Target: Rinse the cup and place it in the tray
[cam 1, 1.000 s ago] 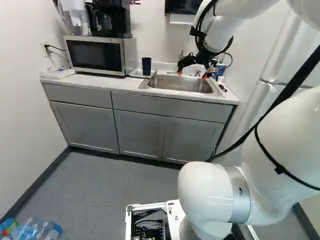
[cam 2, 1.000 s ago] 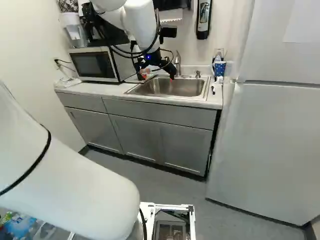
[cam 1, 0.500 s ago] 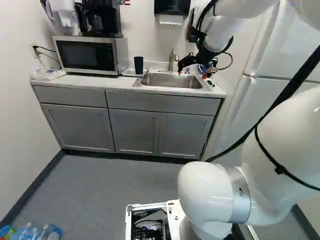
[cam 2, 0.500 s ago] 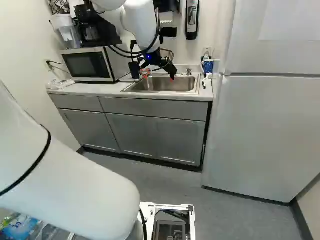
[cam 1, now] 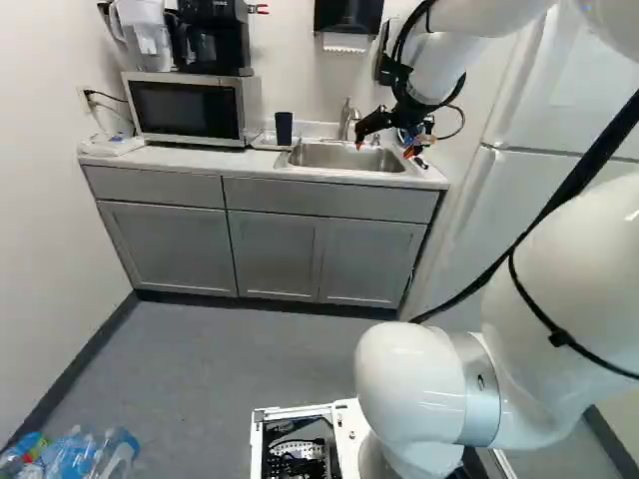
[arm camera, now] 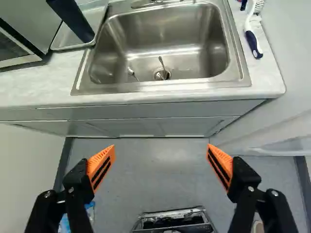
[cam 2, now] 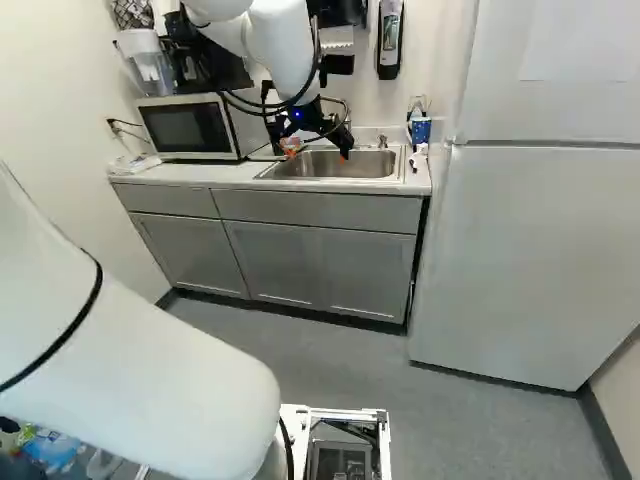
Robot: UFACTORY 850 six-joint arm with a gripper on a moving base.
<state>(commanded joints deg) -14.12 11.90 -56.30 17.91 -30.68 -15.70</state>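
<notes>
Your tool [arm camera: 161, 151] is let go and wide apart, with nothing held between its orange pads [arm camera: 101, 164]. You can see the gray floor [arm camera: 158, 170] between them. Just ahead is the metal sink [arm camera: 204, 83], with one spoon [arm camera: 131, 72] and another spoon [arm camera: 163, 66] lying in it. The tap [cam 1: 346, 116] is at the back of the sink, and you can't see any water falling into it.

The dark cup [cam 1: 284, 128] stands up in the tray [arm camera: 65, 40], on the surface [arm camera: 41, 82] between the sink and the microwave [cam 1: 188, 108]. At the other end of the surface, you have a brush [arm camera: 252, 36] and a blue cup [cam 2: 420, 130].

If the dark cup is the one you want, the tray part looks done. You can't tell if it is rinsed. If it is, your job is probably all done. If it isn't, you have the most left to do: pick it up, wash it under the tap and put it back in the tray.
</notes>
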